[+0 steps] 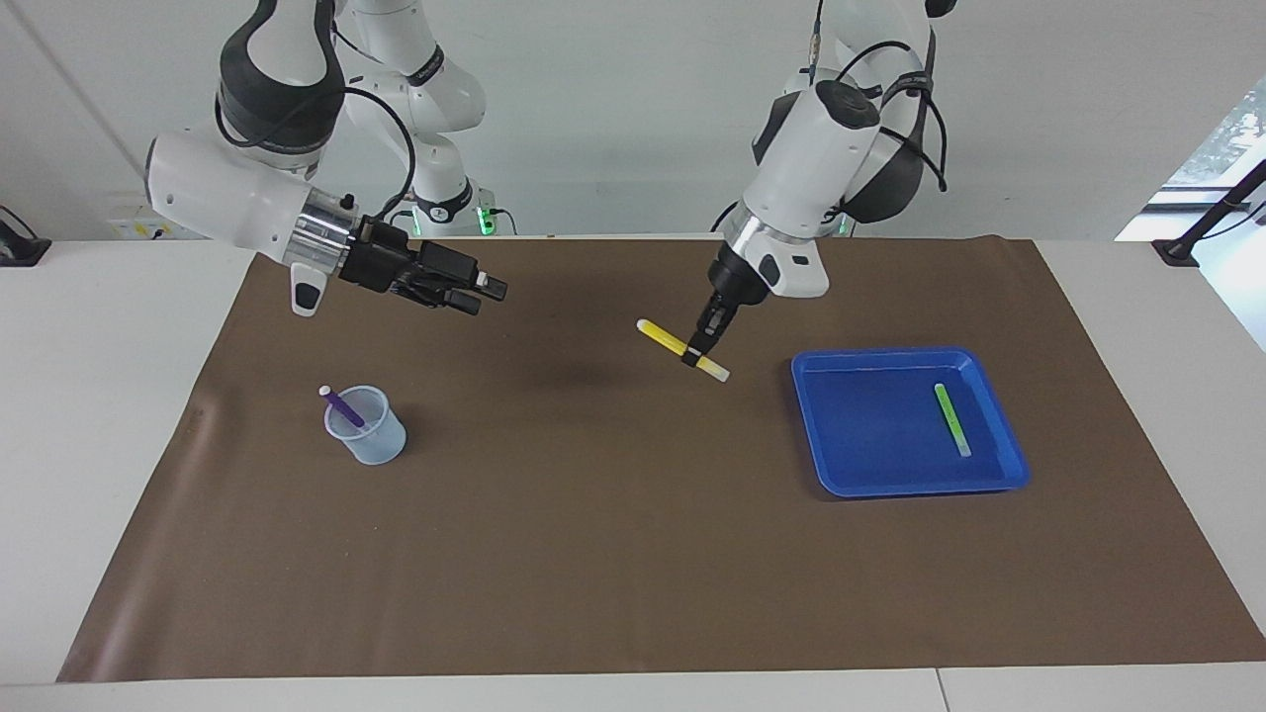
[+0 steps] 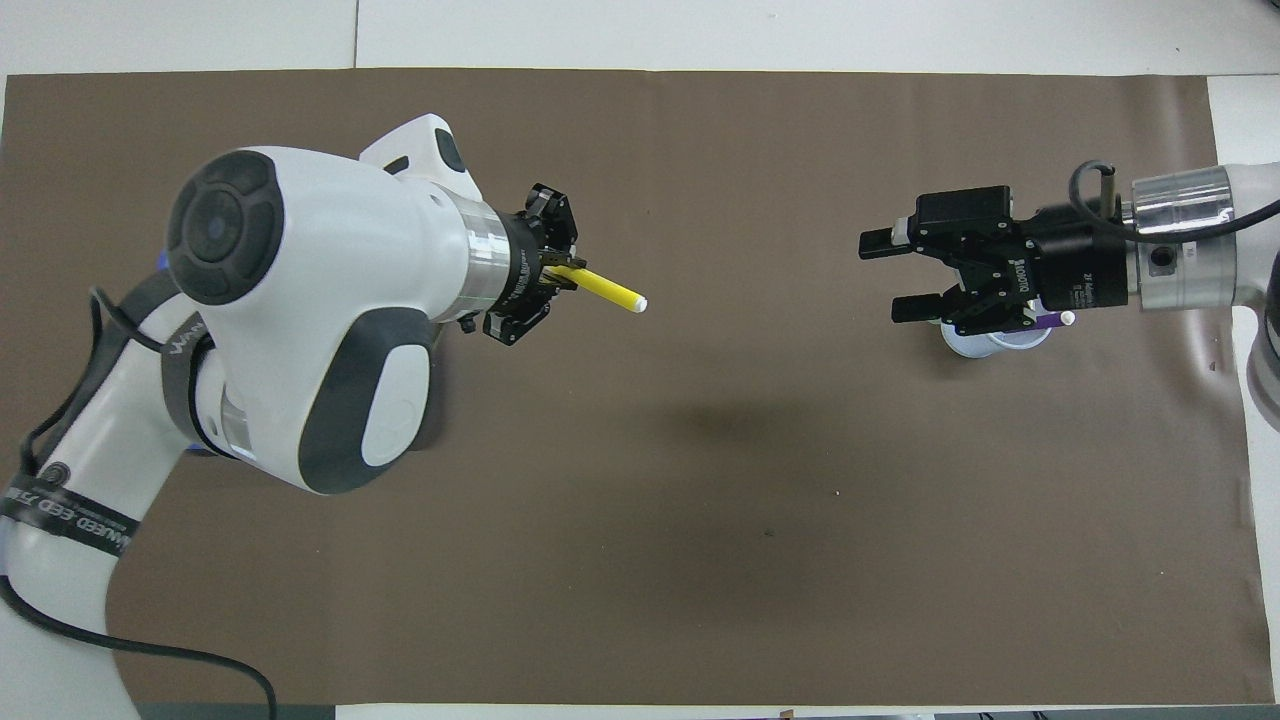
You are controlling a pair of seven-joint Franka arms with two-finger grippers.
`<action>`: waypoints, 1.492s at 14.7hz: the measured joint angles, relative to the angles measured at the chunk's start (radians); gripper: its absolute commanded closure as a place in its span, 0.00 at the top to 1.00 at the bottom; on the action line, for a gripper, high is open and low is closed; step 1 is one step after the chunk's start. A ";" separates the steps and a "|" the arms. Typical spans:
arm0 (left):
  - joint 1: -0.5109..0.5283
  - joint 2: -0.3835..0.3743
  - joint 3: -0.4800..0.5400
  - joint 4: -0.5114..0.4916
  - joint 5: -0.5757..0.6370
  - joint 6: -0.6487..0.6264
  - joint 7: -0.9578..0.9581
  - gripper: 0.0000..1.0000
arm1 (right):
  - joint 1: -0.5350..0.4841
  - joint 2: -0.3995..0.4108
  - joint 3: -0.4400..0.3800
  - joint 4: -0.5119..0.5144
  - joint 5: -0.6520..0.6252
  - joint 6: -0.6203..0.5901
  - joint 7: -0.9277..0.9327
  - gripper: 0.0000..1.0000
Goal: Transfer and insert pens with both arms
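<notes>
Yellow pen (image 1: pixel 682 349) clamped in left claw (image 1: pixel 698 353), purple pen (image 1: pixel 343 404) in one cup (image 1: pixel 371 432), green pen (image 1: pixel 952 418) in tray (image 1: pixel 870 475), right claw (image 1: pixel 480 294) spread empty

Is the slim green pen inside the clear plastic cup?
No, the slim green pen lies in the blue plastic tray; only the purple pen stands in the clear plastic cup.

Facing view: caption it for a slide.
Left gripper carries yellow pen toward open right gripper.

Left gripper (image 1: pixel 698 353): clamped the yellow pen (image 1: pixel 682 349) above the brown mat (image 1: pixel 613 514).
Right gripper (image 1: pixel 483 294): fingers apart, over the mat.
Purple pen (image 1: pixel 342 404): stood in the cup (image 1: pixel 368 427).
Green pen (image 1: pixel 952 419): lay in the blue tray (image 1: pixel 870 420).
</notes>
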 measured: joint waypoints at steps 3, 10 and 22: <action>-0.084 0.007 0.000 0.000 0.000 0.107 -0.223 0.00 | 0.050 -0.029 0.001 -0.067 0.031 0.080 0.000 1.00; -0.133 0.030 0.003 0.000 0.000 0.249 -0.371 0.00 | 0.053 -0.047 -0.001 -0.102 0.034 0.082 0.000 0.93; -0.172 0.052 0.001 -0.001 -0.001 0.292 -0.377 0.00 | 0.085 -0.050 0.002 -0.093 0.034 0.131 0.000 0.29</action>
